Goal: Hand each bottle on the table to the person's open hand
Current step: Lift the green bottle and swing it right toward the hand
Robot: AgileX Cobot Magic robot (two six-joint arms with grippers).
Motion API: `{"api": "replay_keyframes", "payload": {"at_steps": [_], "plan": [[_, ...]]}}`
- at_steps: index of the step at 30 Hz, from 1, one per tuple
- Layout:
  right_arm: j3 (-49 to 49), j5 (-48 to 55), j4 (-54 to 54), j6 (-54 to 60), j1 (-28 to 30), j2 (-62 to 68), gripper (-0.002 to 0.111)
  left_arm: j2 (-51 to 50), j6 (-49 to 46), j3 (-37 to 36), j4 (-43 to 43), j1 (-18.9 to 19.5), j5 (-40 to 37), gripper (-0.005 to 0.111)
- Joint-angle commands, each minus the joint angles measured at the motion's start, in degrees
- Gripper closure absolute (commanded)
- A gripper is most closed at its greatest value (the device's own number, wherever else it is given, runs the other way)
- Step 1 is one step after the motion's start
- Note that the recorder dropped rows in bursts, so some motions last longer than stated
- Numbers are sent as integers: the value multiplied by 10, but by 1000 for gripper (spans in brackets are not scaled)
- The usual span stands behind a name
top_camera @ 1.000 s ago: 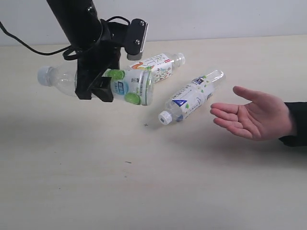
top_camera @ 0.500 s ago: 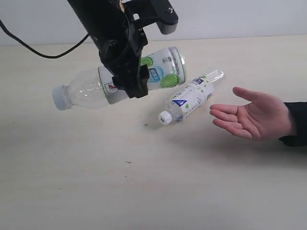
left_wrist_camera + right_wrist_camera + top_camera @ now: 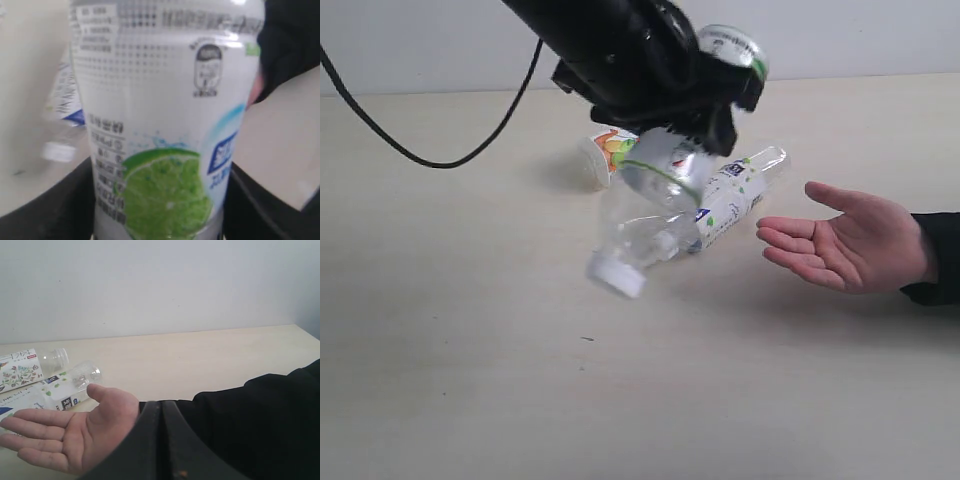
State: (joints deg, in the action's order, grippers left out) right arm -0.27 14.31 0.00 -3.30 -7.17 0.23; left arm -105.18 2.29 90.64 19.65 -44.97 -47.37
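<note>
The lime-label bottle (image 3: 165, 100) sits clamped inside the left claw (image 3: 160, 212).

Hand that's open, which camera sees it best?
The exterior view: the whole open hand shows, palm up, nothing covering it. The right wrist view shows it partly behind the right gripper. The left wrist view is filled by a bottle.

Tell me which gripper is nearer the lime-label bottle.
Left. The left gripper clamps the lime-label bottle in mid-air; the right gripper, shut, sits apart, on the far side of the person's open hand from it.
</note>
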Motion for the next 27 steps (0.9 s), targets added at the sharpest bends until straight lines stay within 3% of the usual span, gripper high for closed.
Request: {"api": "replay_keyframes", "payload": {"at_steps": [1,3,7,9,14,17,22,27], "plan": [[3,-3,0,2,2,-2,108,2,24,0,212,-4,88,107],[3,-3,0,2,2,-2,108,-2,22,0,247,-4,124,107],[3,-3,0,2,2,-2,108,-21,22,0,236,-19,163,107],[3,-3,0,2,2,-2,108,-25,63,9,168,-30,170,107],[3,-3,0,2,2,-2,108,-25,387,93,-232,-79,69,107],[3,-3,0,2,2,-2,108,-28,446,119,-309,-106,26,107],[3,-3,0,2,2,-2,108,-63,458,171,-323,-144,-17,107],[3,-3,0,2,2,-2,108,-116,476,212,-310,-163,0,107]]}}
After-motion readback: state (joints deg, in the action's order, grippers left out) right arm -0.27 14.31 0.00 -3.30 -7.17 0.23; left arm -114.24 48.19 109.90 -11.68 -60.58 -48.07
